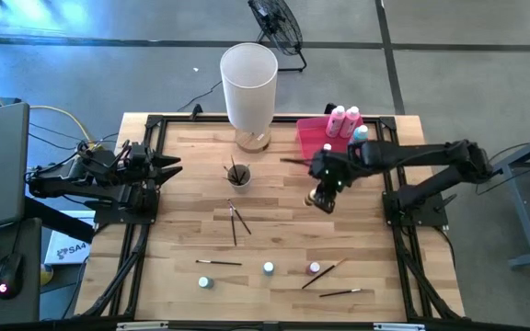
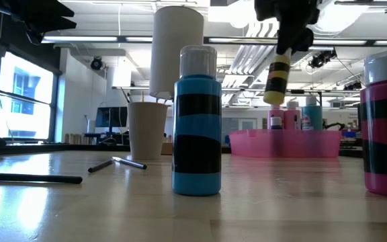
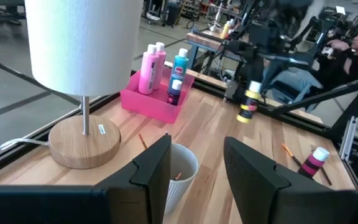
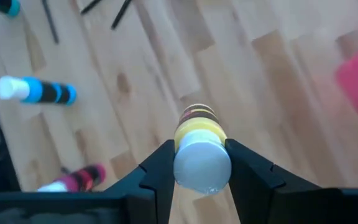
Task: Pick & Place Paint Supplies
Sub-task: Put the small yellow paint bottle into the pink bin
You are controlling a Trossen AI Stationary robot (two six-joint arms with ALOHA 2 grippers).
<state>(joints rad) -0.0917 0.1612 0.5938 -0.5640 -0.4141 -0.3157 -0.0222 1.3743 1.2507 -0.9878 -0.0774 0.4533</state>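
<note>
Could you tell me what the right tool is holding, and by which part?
The right tool holds a yellow bottle by its white cap end, clear of the table.

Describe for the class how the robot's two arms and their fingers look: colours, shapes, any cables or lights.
Both arms are dark, jointed, built of chunky black segments on black frame mounts. The left gripper ends in pointed black fingers, flat and angular. The right gripper has matching black wedge-shaped fingers, with a small green light glowing near its wrist. Black cables trail beside the left arm's base.

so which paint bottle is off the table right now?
The yellow bottle, clamped by its cap in the right gripper and hanging above the wood. The blue bottle and pink bottle stand on the table.
</note>
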